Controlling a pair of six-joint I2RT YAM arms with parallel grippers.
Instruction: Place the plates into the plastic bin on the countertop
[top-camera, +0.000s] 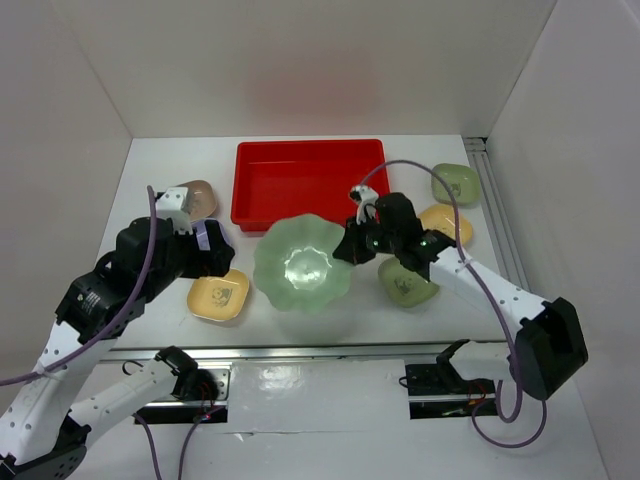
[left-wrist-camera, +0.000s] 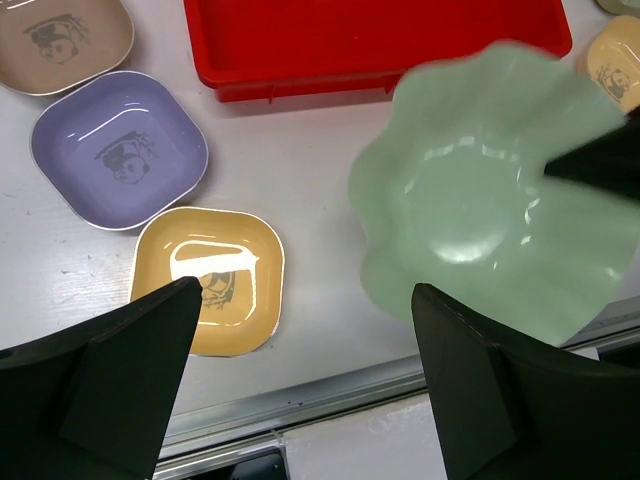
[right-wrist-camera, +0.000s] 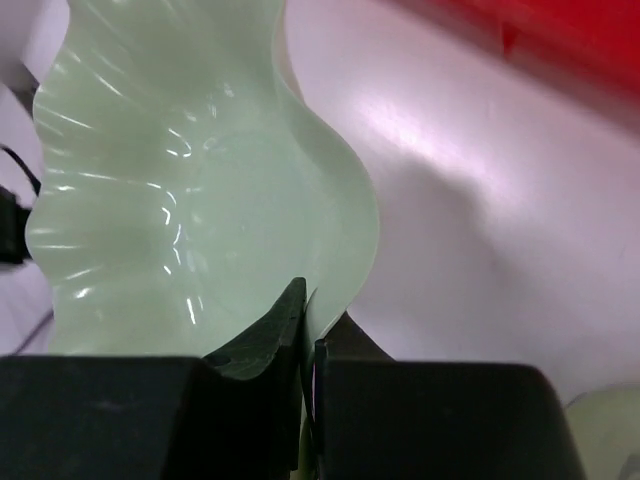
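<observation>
Right gripper (right-wrist-camera: 305, 322) is clamping tight on the rim of the large pale-green dish (top-camera: 300, 265), holding it tilted near mid-worktop, just in front of the red bin (top-camera: 300, 180). The bin is sitting at the back edge. Left gripper (left-wrist-camera: 305, 292) is hanging wide open, gripping nothing, over the yellow dish (left-wrist-camera: 208, 280) front-left. Lavender dish (left-wrist-camera: 120, 150) and pink-tan dish (left-wrist-camera: 60, 40) are lying toward the left edge.

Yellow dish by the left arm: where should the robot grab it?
Probably its raised rim, from straight above: the yellow dish lies flat on the countertop, so only that thin lip gives the open left gripper something to pinch.
</observation>
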